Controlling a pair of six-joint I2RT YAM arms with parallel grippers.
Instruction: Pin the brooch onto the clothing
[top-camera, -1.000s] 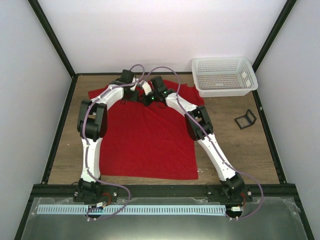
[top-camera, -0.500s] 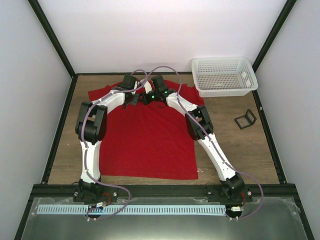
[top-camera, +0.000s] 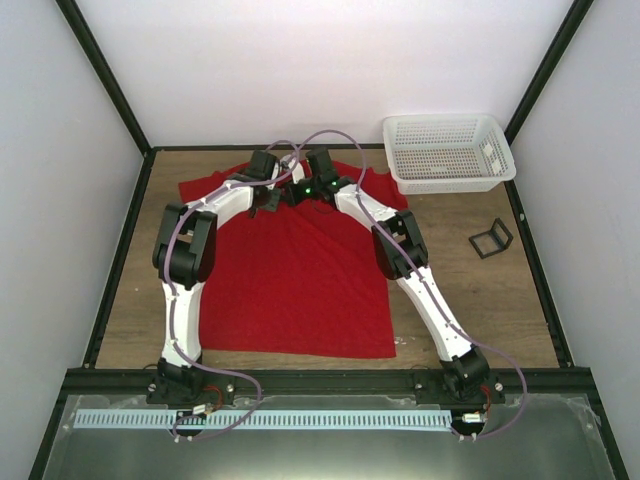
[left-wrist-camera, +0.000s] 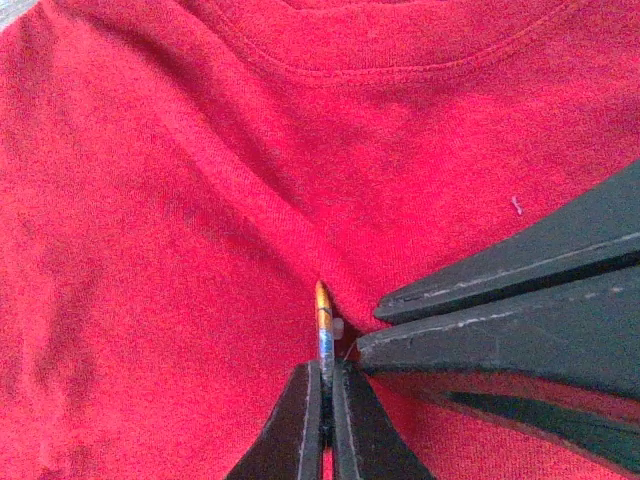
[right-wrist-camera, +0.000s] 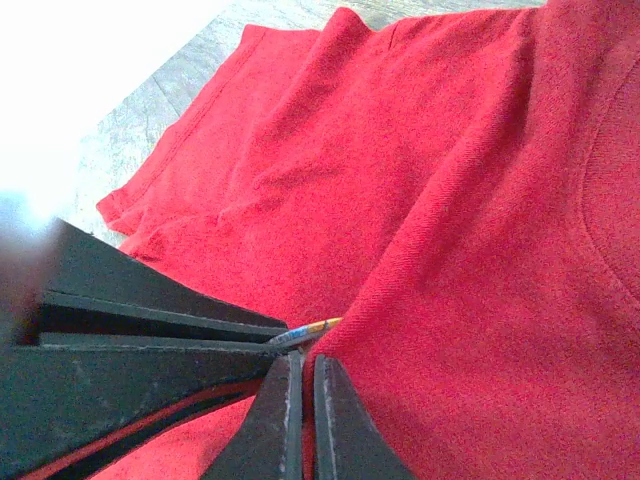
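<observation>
Below the collar (left-wrist-camera: 400, 70) of the red T-shirt (top-camera: 290, 280): left hand (left-wrist-camera: 326, 380) clamped on brooch (left-wrist-camera: 322, 320), right hand (right-wrist-camera: 302, 375) pinching a fold (right-wrist-camera: 400, 280); risk of fold slipping, pin missing cloth.

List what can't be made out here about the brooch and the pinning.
- Brooch face: edge-on in both wrist views, clamped in the left tool.
- Its pin, and whether it has pierced the shirt: hidden in the left wrist view by the cloth fold and the right tool.
- Top view: brooch too small, and covered where both tools meet at the collar.
- Right wrist view: upper-left corner washed out by glare.
</observation>
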